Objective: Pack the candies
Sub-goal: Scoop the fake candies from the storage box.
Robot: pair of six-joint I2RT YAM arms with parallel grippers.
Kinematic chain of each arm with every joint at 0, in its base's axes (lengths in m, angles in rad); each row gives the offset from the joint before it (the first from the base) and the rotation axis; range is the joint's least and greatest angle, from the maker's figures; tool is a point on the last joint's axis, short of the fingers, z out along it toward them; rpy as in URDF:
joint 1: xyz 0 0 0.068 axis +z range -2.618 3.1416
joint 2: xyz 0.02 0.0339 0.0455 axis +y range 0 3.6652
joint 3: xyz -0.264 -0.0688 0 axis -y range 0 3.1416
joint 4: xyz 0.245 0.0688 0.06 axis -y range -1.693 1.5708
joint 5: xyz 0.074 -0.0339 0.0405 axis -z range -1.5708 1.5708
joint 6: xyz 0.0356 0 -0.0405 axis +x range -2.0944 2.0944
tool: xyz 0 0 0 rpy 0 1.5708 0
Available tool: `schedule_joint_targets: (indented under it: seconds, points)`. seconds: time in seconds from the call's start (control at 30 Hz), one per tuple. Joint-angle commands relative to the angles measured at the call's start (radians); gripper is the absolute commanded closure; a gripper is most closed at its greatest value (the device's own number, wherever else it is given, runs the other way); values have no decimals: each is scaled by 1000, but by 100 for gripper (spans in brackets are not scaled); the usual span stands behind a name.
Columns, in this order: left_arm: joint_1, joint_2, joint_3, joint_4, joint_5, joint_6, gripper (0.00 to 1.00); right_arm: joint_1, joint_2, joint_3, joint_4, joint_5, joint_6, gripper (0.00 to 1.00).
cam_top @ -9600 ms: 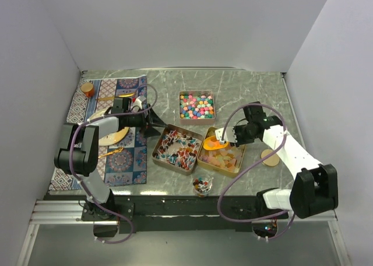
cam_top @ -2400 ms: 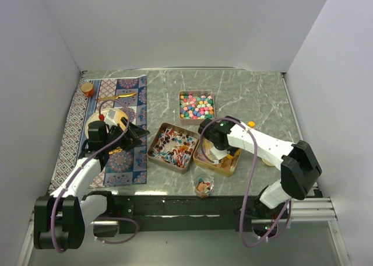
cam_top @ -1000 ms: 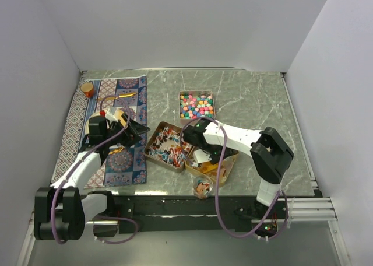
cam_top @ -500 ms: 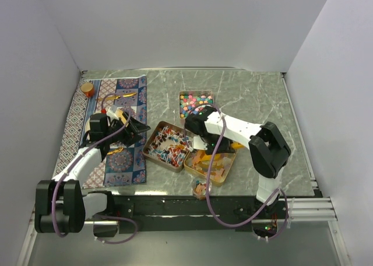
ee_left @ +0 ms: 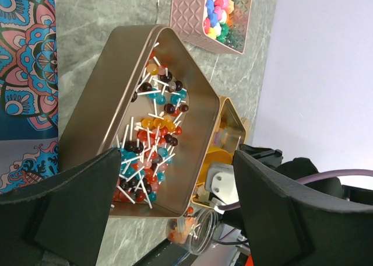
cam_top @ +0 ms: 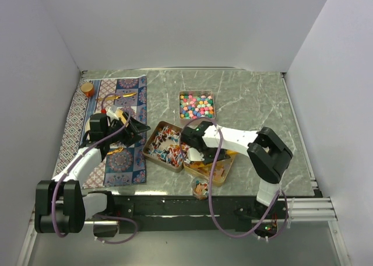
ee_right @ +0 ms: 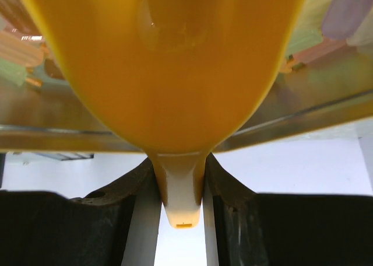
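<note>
Three tins hold the candies: bright star-shaped pieces (cam_top: 196,105) at the back, red-blue-white pieces on sticks (cam_top: 165,146) in the middle tin, and translucent squares (cam_top: 214,168) in the gold tin. My right gripper (cam_top: 201,153) is shut on the handle of a yellow scoop (ee_right: 169,62), whose bowl sits low in the gold tin among the squares (ee_right: 344,21). A small clear jar (cam_top: 201,188) with a few candies stands in front. My left gripper (cam_top: 134,130) is open and empty over the mat, left of the middle tin (ee_left: 145,120).
A patterned mat (cam_top: 111,161) covers the left side, with a plate (cam_top: 93,126), a gold knife and fork and a small orange cup (cam_top: 87,88) on it. White walls close in the table on three sides. The arm bases' rail runs along the near edge.
My right gripper has carried the scoop a short way and lower down in the gold tin. The gold and middle tins have been shifted left and forward. The left gripper moved a short way and rose a little.
</note>
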Motion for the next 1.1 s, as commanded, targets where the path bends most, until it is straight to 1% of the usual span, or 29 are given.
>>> schedule_joint_targets:
  seconds: [0.0, 0.1, 0.2, 0.3, 0.43, 0.63, 0.7, 0.8, 0.83, 0.97, 1.07]
  points:
    - [5, -4, 50, 3, -5, 29, 17, -13, -43, -23, 126, -40, -38, 100]
    - [5, 6, 59, -6, -8, 35, 17, -52, -48, -10, 159, -88, -32, 100]
    - [5, 16, 70, -14, -8, 45, 17, -93, -68, 9, 182, -188, -47, 100]
    - [5, 30, 80, -26, -8, 57, 17, -133, -127, -26, 252, -261, -93, 100]
    - [5, 55, 103, -31, -8, 72, 17, -168, -223, -130, 315, -329, -161, 100]
    - [5, 91, 134, -60, -1, 91, 17, -185, -373, -273, 372, -337, -201, 100]
    - [5, 102, 140, -56, 4, 97, 17, -201, -445, -305, 389, -343, -216, 100]
    - [5, 113, 150, -48, 35, 109, 17, -228, -523, -365, 407, -343, -241, 100]
    - [5, 116, 154, -43, 51, 112, 17, -236, -539, -384, 409, -366, -244, 100]
    - [5, 116, 177, -49, 104, 130, 15, -259, -644, -382, 371, -347, -280, 100]
    - [5, 107, 194, -54, 101, 149, 14, -242, -707, -358, 286, -269, -331, 100]
